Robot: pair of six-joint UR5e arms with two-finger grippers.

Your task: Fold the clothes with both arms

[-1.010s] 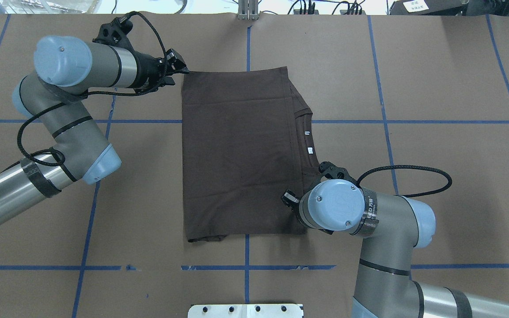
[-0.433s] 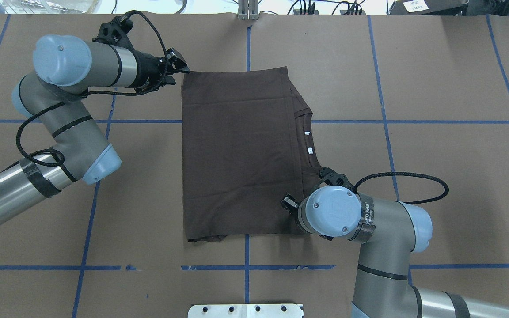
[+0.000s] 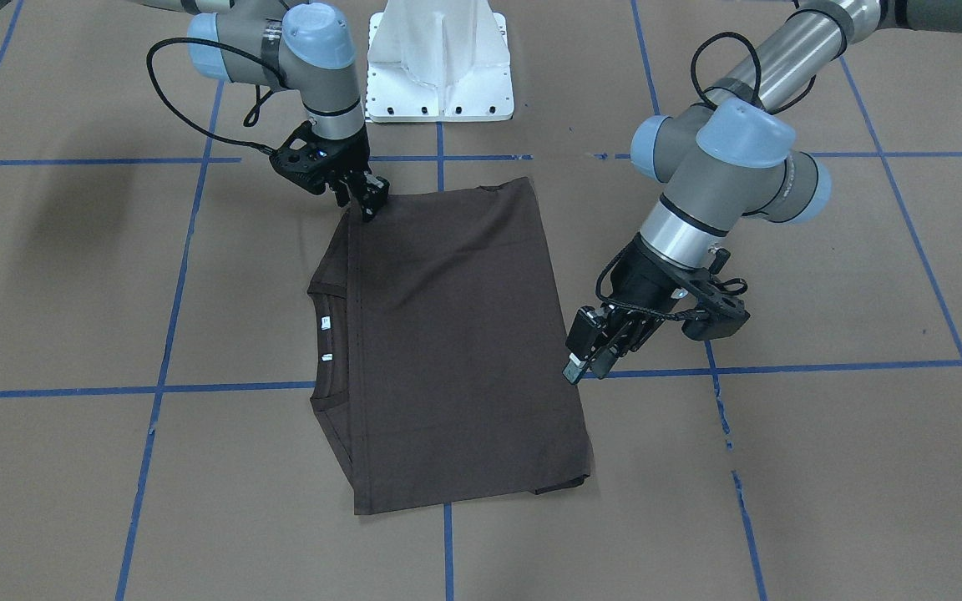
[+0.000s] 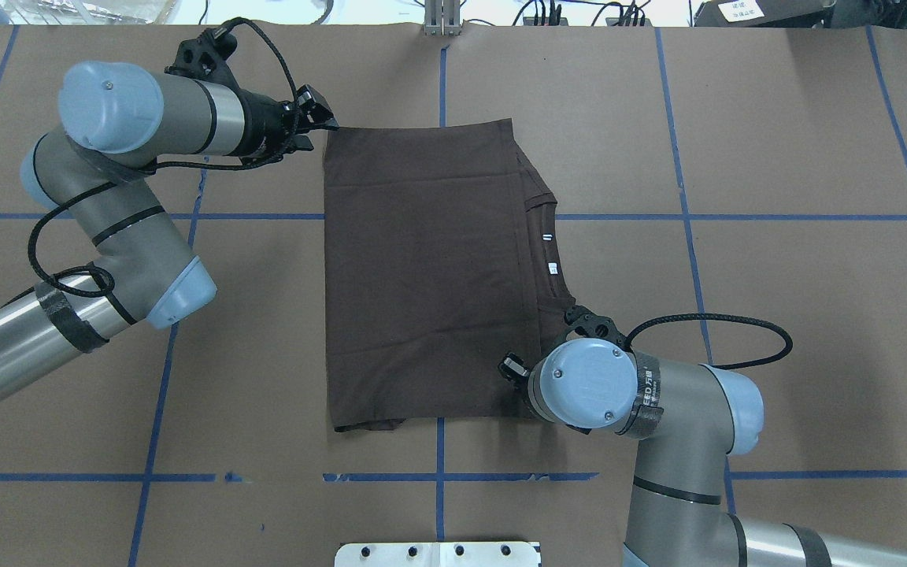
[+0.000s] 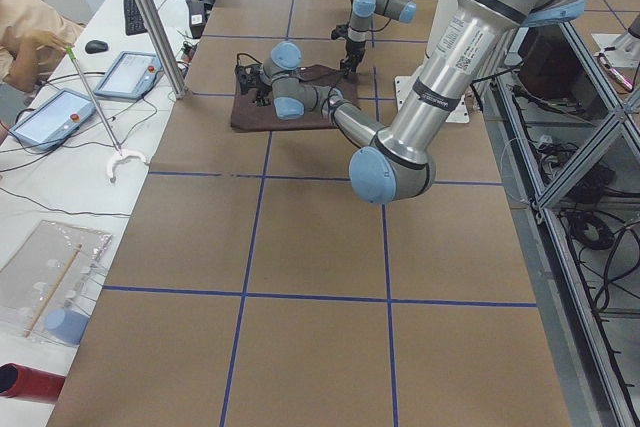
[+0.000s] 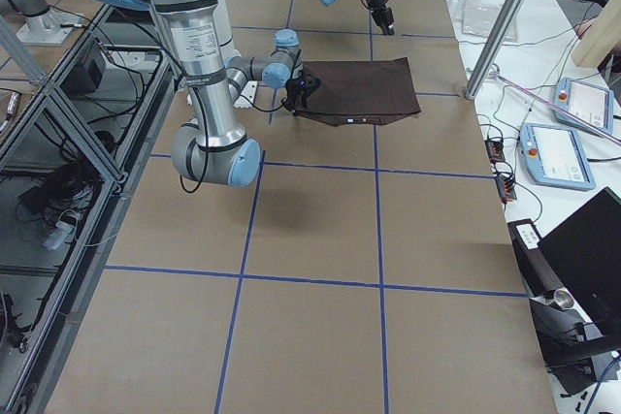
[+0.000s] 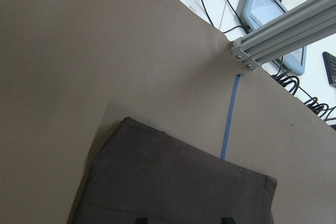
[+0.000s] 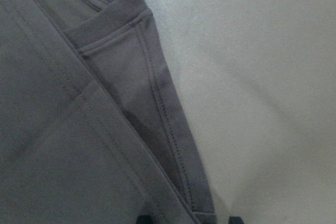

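Note:
The dark brown T-shirt [image 4: 430, 268] lies folded into a flat rectangle on the brown table, collar and white neck tags [image 4: 552, 266] showing at its right edge. My left gripper [image 4: 320, 132] is open and empty, just off the shirt's far left corner. In the front view it [image 3: 585, 369] hangs above the table. My right gripper [image 3: 368, 207] is open over the shirt's near right corner. Its wrist view shows the collar neckband and seams [image 8: 157, 124] close below the spread fingertips. In the overhead view the right wrist hides that gripper.
The white base pedestal [image 3: 439, 58] stands at the table's near edge. An aluminium post [image 4: 442, 16] rises at the far edge. Blue tape lines [image 4: 438, 476] cross the table. Tablets [image 6: 558, 157] and cables lie on the operators' bench beyond.
The right wrist has shifted toward the robot's side and slightly left over the shirt's near right corner. The left gripper has stayed in place by the far left corner. The shirt has not moved.

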